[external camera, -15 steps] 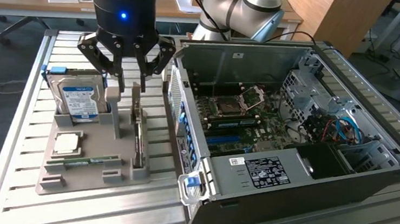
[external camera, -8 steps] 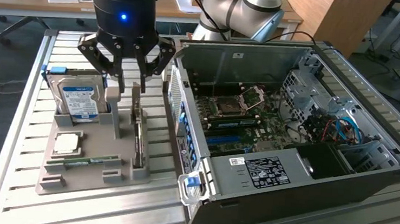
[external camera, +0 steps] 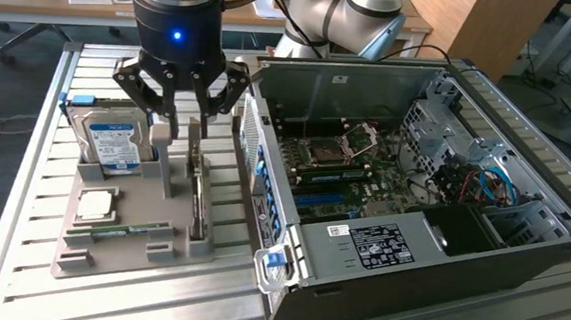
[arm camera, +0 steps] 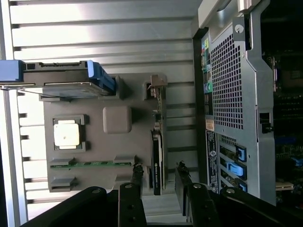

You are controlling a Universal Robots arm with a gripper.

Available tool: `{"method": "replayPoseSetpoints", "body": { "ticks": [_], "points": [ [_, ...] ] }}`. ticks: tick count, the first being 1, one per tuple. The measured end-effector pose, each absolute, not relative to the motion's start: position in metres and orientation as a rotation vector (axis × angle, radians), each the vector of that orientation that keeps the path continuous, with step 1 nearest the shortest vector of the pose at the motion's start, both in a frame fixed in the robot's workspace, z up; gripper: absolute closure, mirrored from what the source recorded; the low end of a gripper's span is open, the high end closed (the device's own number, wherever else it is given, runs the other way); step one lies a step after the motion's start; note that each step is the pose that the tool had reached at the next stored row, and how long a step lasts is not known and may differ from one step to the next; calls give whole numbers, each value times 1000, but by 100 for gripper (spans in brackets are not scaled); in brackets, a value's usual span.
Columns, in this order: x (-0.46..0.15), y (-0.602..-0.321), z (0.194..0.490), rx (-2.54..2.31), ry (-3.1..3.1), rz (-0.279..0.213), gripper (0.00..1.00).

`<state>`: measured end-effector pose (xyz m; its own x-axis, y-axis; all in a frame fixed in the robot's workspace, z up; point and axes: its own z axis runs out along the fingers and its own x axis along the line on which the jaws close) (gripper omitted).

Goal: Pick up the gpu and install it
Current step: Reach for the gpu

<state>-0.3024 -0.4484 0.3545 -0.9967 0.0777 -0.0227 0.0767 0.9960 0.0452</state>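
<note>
The gpu stands on its long edge in a slot of the grey holder tray; it is a thin dark card with a pale bracket at the far end. My gripper hangs above its middle. It is open, one finger on each side of the card with a gap on both sides. The open computer case lies beside the tray at the exterior view's right, its motherboard exposed.
The tray also carries a hard drive with blue rails, a square processor, a green memory stick and a grey upright post close beside the gripper. The case's rear wall stands right next to the card.
</note>
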Motion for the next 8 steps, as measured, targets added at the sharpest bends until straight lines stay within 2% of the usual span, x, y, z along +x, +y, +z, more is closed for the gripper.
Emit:
{"method": "replayPoseSetpoints", "body": {
  "ticks": [8],
  "points": [
    [-304, -449, 340, 120, 3114, 69, 59]
  ]
}}
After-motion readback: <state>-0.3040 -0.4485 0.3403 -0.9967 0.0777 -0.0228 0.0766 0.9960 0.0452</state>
